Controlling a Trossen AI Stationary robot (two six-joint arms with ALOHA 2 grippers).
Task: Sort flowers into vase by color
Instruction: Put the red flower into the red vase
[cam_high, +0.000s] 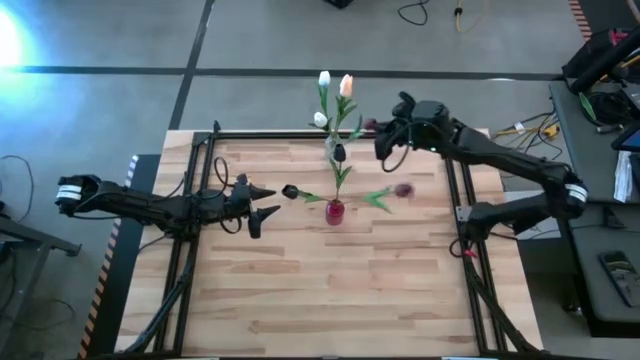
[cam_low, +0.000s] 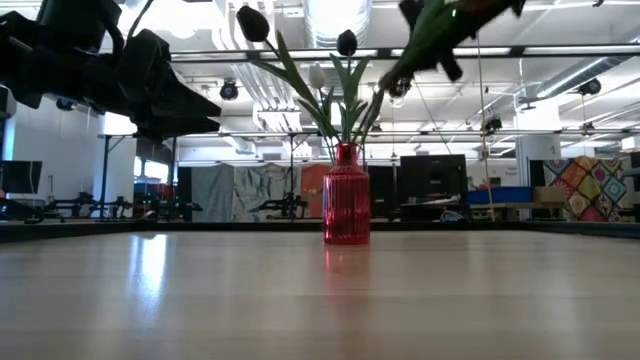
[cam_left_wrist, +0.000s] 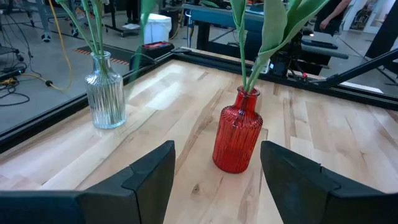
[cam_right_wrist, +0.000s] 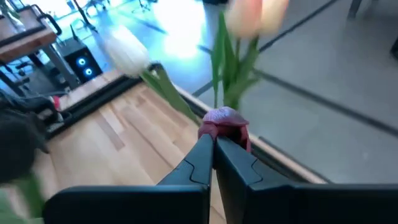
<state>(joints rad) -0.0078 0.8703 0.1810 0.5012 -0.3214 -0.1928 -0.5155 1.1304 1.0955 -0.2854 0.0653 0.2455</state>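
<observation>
A red ribbed vase (cam_high: 334, 211) (cam_low: 346, 195) (cam_left_wrist: 237, 134) stands mid-table with dark purple tulips (cam_high: 290, 191) (cam_low: 252, 22) stuck into it by their stems. One blurred maroon head (cam_high: 403, 189) leans toward the right. A clear glass vase (cam_left_wrist: 106, 92) near the far edge holds white (cam_high: 324, 78) and peach (cam_high: 346, 85) tulips. My left gripper (cam_high: 265, 200) (cam_left_wrist: 216, 168) hovers open just left of the red vase. My right gripper (cam_high: 380, 132) (cam_right_wrist: 213, 138) is up by the clear vase's flowers, shut on a maroon tulip (cam_high: 371, 124). My right gripper pinches the maroon tulip between its two fingertips, right beneath the head (cam_right_wrist: 224, 121), which sticks out just past the tips. The flower is lifted clear of the table. The stem is hidden behind the fingers in the wrist view.
A black frame rail (cam_high: 300, 133) runs along the far edge, with more rails down both sides. Bare wooden tabletop (cam_high: 330, 290) stretches across the near half. The white (cam_right_wrist: 127, 53) and peach (cam_right_wrist: 252, 15) heads stand close before my right gripper.
</observation>
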